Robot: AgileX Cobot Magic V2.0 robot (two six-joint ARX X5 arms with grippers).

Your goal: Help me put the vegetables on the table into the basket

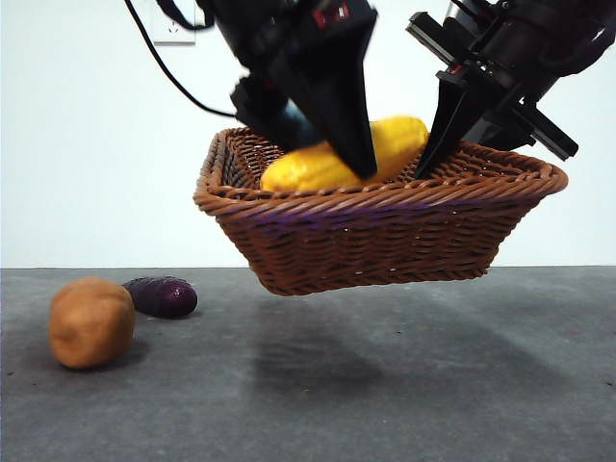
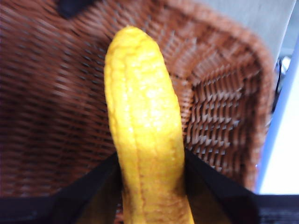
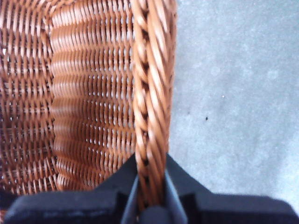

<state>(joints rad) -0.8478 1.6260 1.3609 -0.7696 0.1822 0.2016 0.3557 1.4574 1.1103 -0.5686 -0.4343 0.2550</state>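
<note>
The brown wicker basket (image 1: pixel 385 241) hangs tilted above the table (image 1: pixel 404 385). My right gripper (image 1: pixel 433 159) (image 3: pixel 150 186) is shut on the basket's braided rim (image 3: pixel 149 93), one jaw inside and one outside. My left gripper (image 1: pixel 322 144) (image 2: pixel 152 186) is shut on the yellow-orange vegetable (image 1: pixel 298 171) (image 2: pixel 140 116), which sits low over the basket's inside (image 2: pixel 46 93), partly below the rim. The tan-brown potato (image 1: pixel 91 322) and the dark purple vegetable (image 1: pixel 162 295) lie on the table at the left, close together.
A white wall stands behind the table, with an outlet (image 1: pixel 173 24) and a black cable (image 1: pixel 168 77) at the upper left. Grey table surface (image 3: pixel 233 93) shows beside the basket's rim in the right wrist view.
</note>
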